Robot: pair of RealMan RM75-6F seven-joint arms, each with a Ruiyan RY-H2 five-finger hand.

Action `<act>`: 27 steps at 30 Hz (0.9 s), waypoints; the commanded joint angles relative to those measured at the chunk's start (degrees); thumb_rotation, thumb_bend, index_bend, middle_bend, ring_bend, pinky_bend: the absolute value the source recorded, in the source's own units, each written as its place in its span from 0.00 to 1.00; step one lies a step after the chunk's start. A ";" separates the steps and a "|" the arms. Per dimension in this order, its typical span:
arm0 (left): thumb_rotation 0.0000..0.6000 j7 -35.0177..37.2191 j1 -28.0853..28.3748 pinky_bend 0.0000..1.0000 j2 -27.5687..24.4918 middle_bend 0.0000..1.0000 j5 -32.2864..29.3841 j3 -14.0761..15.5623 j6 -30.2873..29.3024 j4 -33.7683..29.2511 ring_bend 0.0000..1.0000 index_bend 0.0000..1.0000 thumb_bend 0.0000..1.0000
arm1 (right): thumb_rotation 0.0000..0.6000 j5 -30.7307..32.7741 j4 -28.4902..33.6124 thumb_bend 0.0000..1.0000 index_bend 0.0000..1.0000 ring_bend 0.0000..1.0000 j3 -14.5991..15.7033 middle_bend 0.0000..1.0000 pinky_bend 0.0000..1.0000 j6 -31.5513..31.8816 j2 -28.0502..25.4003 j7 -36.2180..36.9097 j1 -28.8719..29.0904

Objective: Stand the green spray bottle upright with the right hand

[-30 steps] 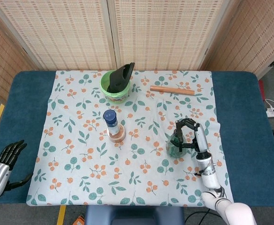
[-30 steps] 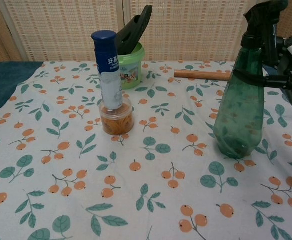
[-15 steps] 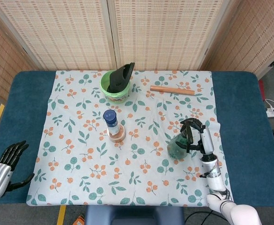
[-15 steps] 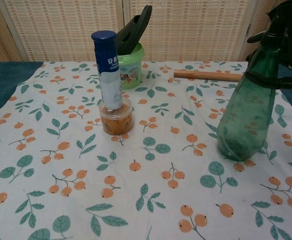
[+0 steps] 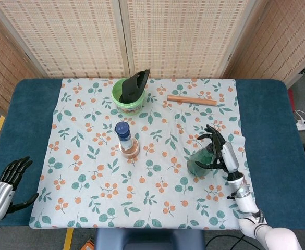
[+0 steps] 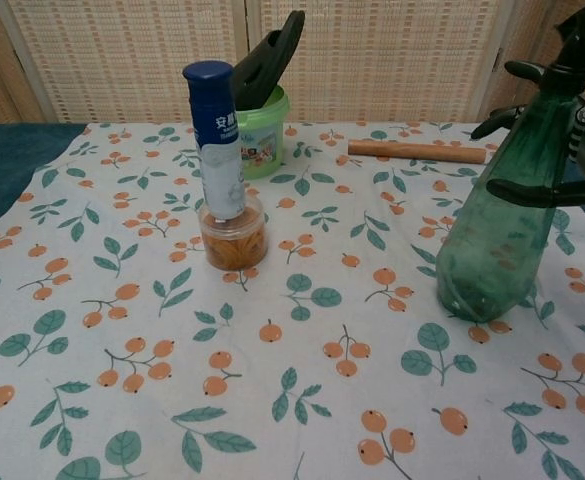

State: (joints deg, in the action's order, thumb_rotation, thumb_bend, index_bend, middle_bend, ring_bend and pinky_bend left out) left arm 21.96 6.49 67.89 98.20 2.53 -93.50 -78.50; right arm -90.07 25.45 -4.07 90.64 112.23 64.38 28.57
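Note:
The green spray bottle point(image 5: 198, 162) point(image 6: 492, 240) stands on its base on the floral cloth, right of centre. In the chest view it leans slightly right, toward my right hand point(image 5: 222, 153) point(image 6: 557, 192). That hand is right behind it with its fingers spread wide around the neck and trigger. One finger lies across the front of the bottle in the chest view; I cannot tell whether it touches. My left hand point(image 5: 9, 179) hangs off the table's front left corner, fingers apart and holding nothing.
A blue-capped bottle point(image 5: 123, 136) point(image 6: 217, 150) stands on a small orange jar at mid-cloth. A green tub point(image 5: 129, 96) point(image 6: 262, 130) with a black tool in it sits behind it. A wooden rod point(image 5: 191, 100) point(image 6: 417, 150) lies at the back right.
My right hand's fingers have spread away from the spray bottle they wrapped before. The bottle shifted slightly right and now leans a little. The left hand has barely moved.

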 commanded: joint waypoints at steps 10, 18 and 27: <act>1.00 -0.84 0.00 0.00 -0.27 0.00 0.27 0.06 -0.13 -0.65 0.00 0.00 0.22 | 1.00 -2.65 12.13 0.00 0.00 0.00 3.94 0.11 0.00 -5.68 -11.38 -10.02 -0.52; 1.00 -0.84 0.14 0.00 -0.24 0.00 0.30 -0.07 -0.20 -0.76 0.00 0.00 0.22 | 1.00 -3.38 19.32 0.00 0.00 0.00 5.18 0.04 0.00 -9.90 -14.84 -14.93 0.10; 1.00 0.33 0.38 0.00 -0.26 0.00 0.39 -0.12 -0.24 -0.24 0.00 0.00 0.22 | 1.00 -3.46 23.71 0.00 0.00 0.00 5.33 0.02 0.00 -11.87 -16.48 -18.93 0.14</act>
State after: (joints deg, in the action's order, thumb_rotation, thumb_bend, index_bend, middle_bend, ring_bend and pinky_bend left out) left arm 22.30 6.87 67.64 98.58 2.41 -93.74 -78.74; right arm -93.51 48.57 1.22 79.10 96.12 45.86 28.72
